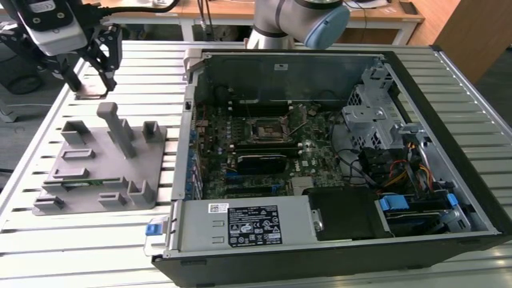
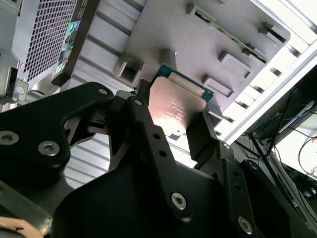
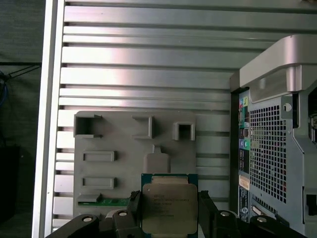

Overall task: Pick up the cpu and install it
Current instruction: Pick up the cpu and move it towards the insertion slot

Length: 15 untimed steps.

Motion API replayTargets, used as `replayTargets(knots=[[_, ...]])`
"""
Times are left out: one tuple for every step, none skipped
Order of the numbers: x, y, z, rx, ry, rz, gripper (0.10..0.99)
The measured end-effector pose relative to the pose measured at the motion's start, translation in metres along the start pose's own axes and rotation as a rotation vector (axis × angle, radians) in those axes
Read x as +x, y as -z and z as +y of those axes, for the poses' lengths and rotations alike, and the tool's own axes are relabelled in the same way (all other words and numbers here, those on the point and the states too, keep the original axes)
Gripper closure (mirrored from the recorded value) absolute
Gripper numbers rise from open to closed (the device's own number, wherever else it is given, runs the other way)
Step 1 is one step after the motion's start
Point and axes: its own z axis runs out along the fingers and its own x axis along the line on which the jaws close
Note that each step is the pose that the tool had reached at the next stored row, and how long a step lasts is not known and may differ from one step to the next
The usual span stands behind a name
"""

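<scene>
While the black metal hand (image 3: 170, 210) pinches the flat silver-topped square cpu (image 3: 168, 198) edgewise, that narrow hold risks dropping it.

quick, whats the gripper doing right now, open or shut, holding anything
gripper: shut on the cpu, which is pinched by its edges between the two fingers.

Flat silver cpu (image 3: 167, 208) between fingers (image 3: 205, 210)

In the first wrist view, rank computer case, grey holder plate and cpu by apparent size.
1-2. computer case and grey holder plate: about alike, both partly hidden.
3. cpu: smallest, despite being nearest the camera.
</scene>
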Motion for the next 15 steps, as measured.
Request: replayTargets(knots=[[-0.0004, -0.0001, 0.0000, 0.000, 0.000, 0.0000, 0.545], [-0.0007, -0.0002, 0.0000, 0.000, 0.000, 0.0000, 0.545], [-0.0011, -0.0003, 0.0000, 0.000, 0.000, 0.0000, 0.545], [-0.0015, -0.0004, 0.0000, 0.000, 0.000, 0.0000, 0.545], [-0.0018, -0.0005, 0.0000, 0.000, 0.000, -0.0001, 0.545], [-0.0021, -0.0006, 0.0000, 0.000, 0.000, -0.0001, 0.545], [-0.0023, -0.0007, 0.0000, 0.000, 0.000, -0.0001, 0.545], [-0.0026, -0.0008, 0.0001, 0.000, 0.000, 0.0000, 0.545], [-0.0030, -0.0008, 0.0001, 0.000, 0.000, 0.0000, 0.545], [-0.0034, -0.0009, 0.0001, 0.000, 0.000, 0.0001, 0.545], [-0.0036, -0.0010, 0.0001, 0.000, 0.000, 0.0000, 0.545], [-0.0039, -0.0012, 0.0001, 0.000, 0.000, -0.0001, 0.545], [-0.0041, -0.0012, 0.0002, 0.000, 0.000, -0.0001, 0.545], [-0.0045, -0.0013, 0.0002, 0.000, 0.000, 0.0000, 0.545], [-0.0049, -0.0013, 0.0002, 0.000, 0.000, 0.0000, 0.545]])
